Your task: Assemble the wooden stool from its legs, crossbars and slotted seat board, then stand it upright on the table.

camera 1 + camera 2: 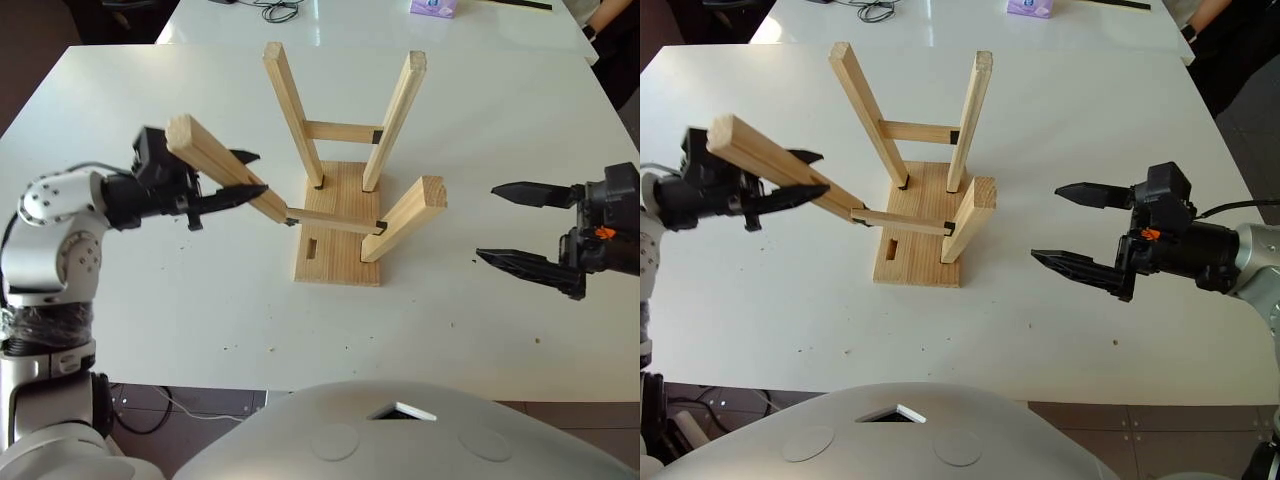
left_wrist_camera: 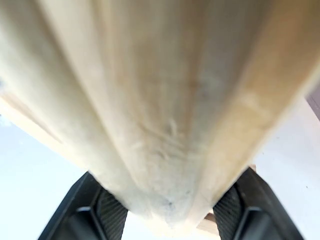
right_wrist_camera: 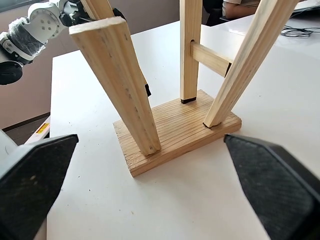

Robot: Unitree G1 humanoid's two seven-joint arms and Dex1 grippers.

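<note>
The slotted seat board (image 1: 340,240) lies flat on the white table (image 1: 150,300). Two legs (image 1: 292,110) joined by a crossbar (image 1: 340,131) stand upright in its far slots. A second pair leans over the near part: the right leg (image 1: 405,218) rests on the board, the left leg (image 1: 222,165) is lifted and tilted, and a crossbar (image 1: 330,221) is fixed to the right leg only. My left gripper (image 1: 248,174) is shut on that left leg (image 2: 165,100). My right gripper (image 1: 512,222) hangs open right of the board, holding nothing. The right wrist view faces the board (image 3: 175,132) and the near leg (image 3: 117,75).
An open slot (image 1: 311,246) shows in the near left part of the board. A second white table (image 1: 330,20) stands behind, with cables and a small purple box (image 1: 433,8). Bare tabletop lies to the left, right and front.
</note>
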